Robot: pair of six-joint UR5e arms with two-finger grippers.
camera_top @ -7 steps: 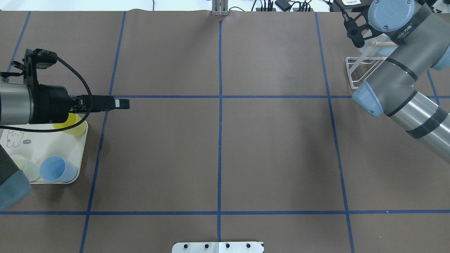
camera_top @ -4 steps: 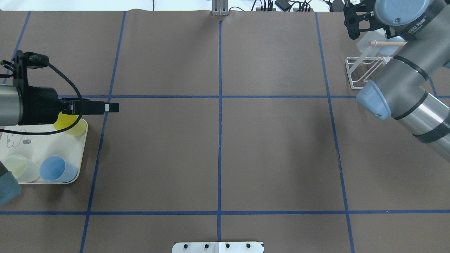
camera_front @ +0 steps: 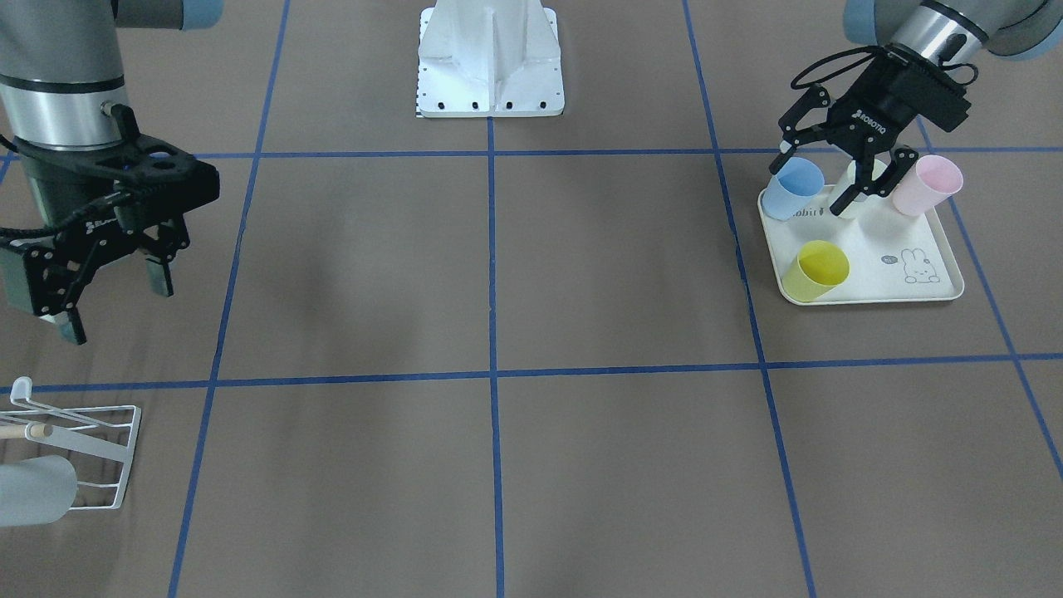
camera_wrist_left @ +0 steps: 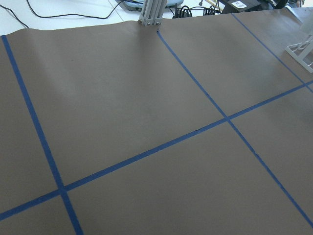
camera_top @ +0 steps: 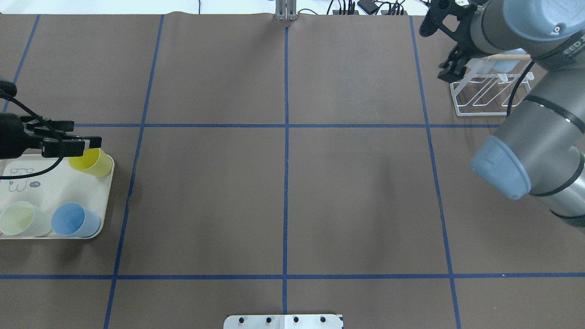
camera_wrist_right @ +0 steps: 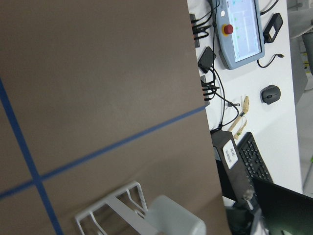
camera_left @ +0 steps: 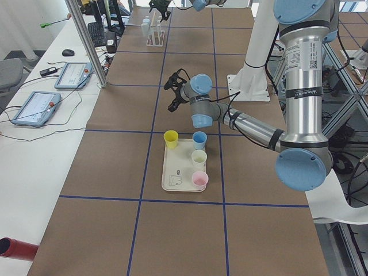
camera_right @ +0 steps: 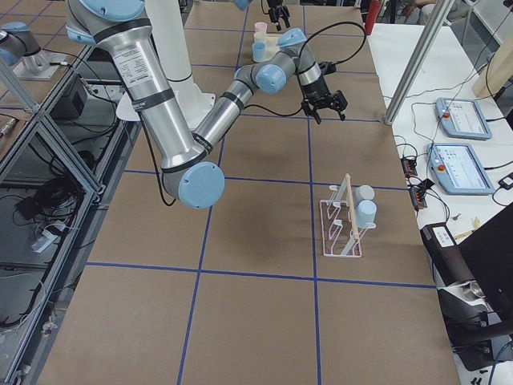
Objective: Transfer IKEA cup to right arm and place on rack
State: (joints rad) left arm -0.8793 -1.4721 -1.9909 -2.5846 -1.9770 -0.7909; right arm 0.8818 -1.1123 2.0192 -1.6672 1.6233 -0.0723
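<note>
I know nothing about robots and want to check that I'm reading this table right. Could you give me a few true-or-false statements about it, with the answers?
1. Four cups stand on the cream tray. True.
2. The right gripper holds a cup. False: it is open and empty.
3. The left gripper is open and holds nothing. True.
4. The rack is bare. False: two pale cups hang on it.
5. The yellow cup is off the tray. False: it stands on the tray, near one corner.
</note>
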